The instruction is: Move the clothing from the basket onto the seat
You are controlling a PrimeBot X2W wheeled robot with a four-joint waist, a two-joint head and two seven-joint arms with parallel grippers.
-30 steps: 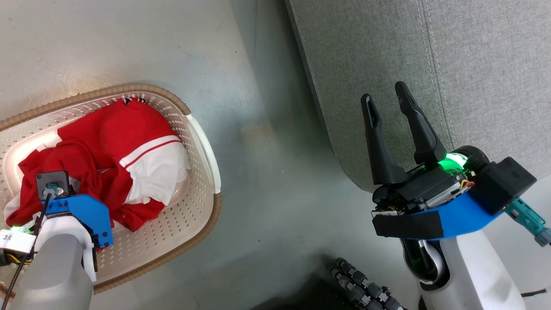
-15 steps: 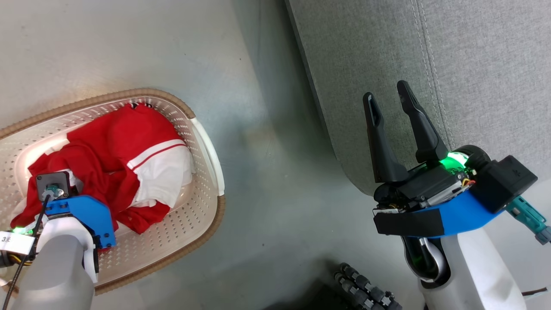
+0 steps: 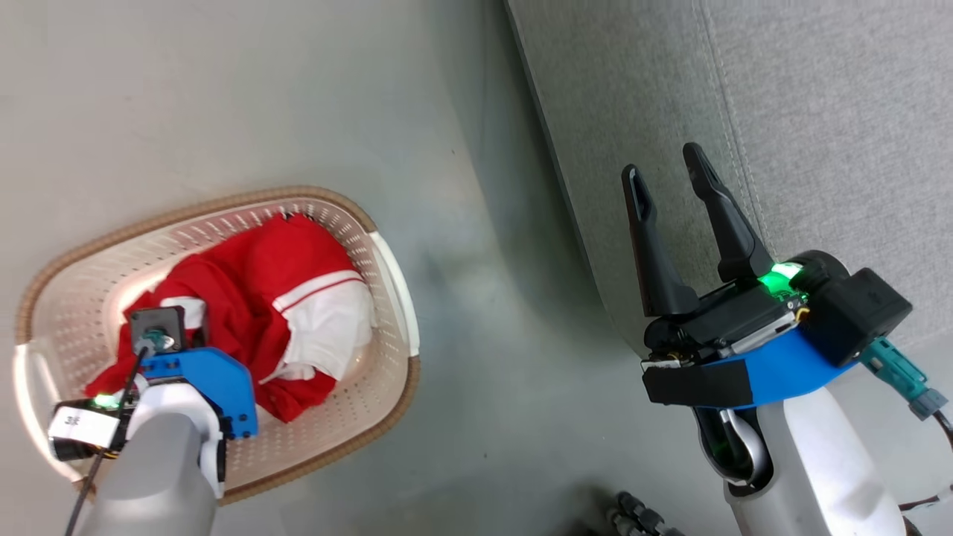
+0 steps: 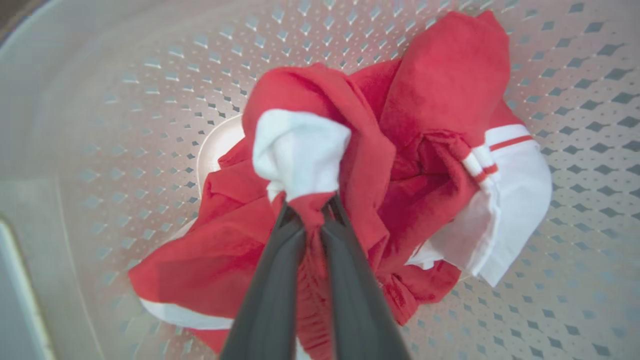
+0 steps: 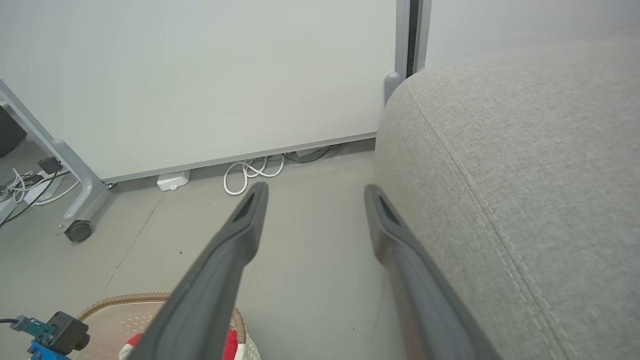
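Observation:
The cream basket with a brown rim stands on the floor at the lower left. The red and white clothing lies crumpled inside it. My left gripper reaches down into the basket and is shut on a bunched fold of the clothing, red with a white patch. From the head, my left wrist hides its fingers. My right gripper hangs open and empty over the edge of the grey seat. The right wrist view has the right gripper beside the seat, with the basket rim low on the left.
Bare grey floor separates basket and seat. A black ribbed hose lies at the bottom edge. Ahead of the right gripper are a white wall panel, coiled white cables and a wheeled frame leg.
The head camera has moved, so basket and seat sit differently in the picture. The left gripper has closed on the clothing, and the fabric has bunched up under its wrist. The right gripper stays open.

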